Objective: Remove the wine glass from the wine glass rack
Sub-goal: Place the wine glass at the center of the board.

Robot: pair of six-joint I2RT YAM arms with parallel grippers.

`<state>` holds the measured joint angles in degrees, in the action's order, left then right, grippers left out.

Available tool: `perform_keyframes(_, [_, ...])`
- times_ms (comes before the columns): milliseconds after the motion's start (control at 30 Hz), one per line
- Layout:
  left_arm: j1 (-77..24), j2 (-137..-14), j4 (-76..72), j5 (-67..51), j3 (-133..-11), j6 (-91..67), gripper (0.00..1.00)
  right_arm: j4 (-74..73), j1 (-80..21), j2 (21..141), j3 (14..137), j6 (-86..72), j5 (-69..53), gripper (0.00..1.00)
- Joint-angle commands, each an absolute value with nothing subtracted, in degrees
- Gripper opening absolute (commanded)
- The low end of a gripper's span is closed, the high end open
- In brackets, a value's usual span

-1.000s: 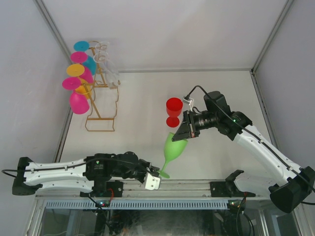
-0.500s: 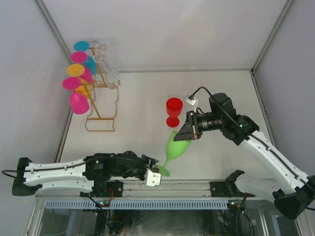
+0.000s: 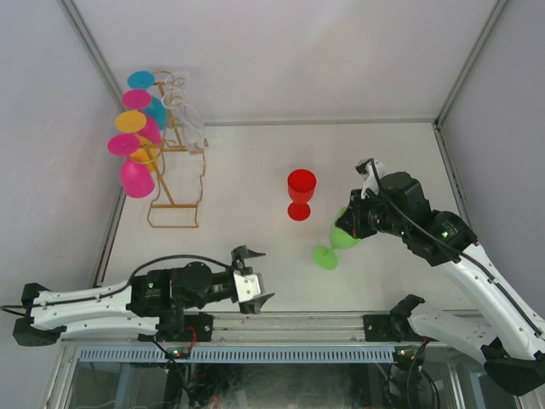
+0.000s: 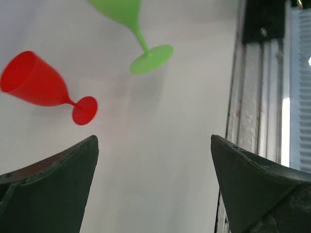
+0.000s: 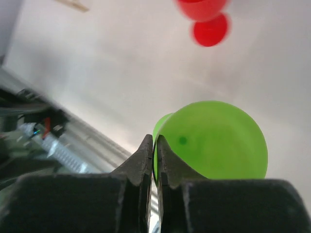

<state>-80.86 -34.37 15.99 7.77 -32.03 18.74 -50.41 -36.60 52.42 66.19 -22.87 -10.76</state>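
— Left gripper [image 3: 258, 275] has let go of the green wine glass [image 3: 339, 239] and moved up a little; its fingers are spread wide, nothing between them.
— So the right gripper [image 3: 349, 223] carries it alone?
— Yes, jaws pressed together on the bowl's thin rim, glass tilted, foot lowest, just right of the red wine glass [image 3: 301, 192]. It's well apart from the wine glass rack [image 3: 175, 170] at the far left, where other coloured glasses [image 3: 136, 179] hang.
— Is the foot on the table [image 3: 247, 170] yet?
— Not yet. That's my worry: a pinch on one wall lets it pivot, and released while tilted it could topple and roll into the red one
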Motion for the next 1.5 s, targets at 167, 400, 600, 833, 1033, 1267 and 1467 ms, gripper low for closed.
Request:
perform_keyframes(167, [-74.7, -37.5, 7.2, 28.2, -38.5, -11.3, 1.0, -50.0, -36.7, 54.5, 67.6, -18.8, 19.7, 0.0])
perform_keyframes(400, [-64.5, -46.0, 29.7, 24.2, -53.6, -28.1, 1.0, -40.0, -34.8, 62.5, 66.9, -19.2, 15.0, 0.0])
perform_keyframes(600, [-57.2, -43.1, 31.2, 16.6, -54.0, -34.2, 1.0, -30.1, -31.9, 68.5, 64.4, -22.6, 12.1, 0.0])
perform_keyframes(833, [-55.5, -38.1, 30.9, 16.0, -52.8, -35.4, 1.0, -24.2, -32.1, 76.0, 63.9, -21.9, 11.5, 0.0])
perform_keyframes(1033, [-55.5, -36.6, 31.8, 15.9, -53.1, -35.5, 1.0, -20.2, -32.6, 80.2, 63.8, -19.1, 13.4, 0.0])
perform_keyframes(1267, [-55.5, -35.0, 32.7, 20.0, -52.2, -36.1, 1.0, -20.1, -33.5, 81.6, 63.8, -17.5, 11.9, 0.0])
perform_keyframes(1467, [-55.5, -33.4, 32.0, 20.3, -51.1, -36.3, 1.0, -20.5, -33.5, 81.9, 63.8, -17.1, 12.0, 0.02])
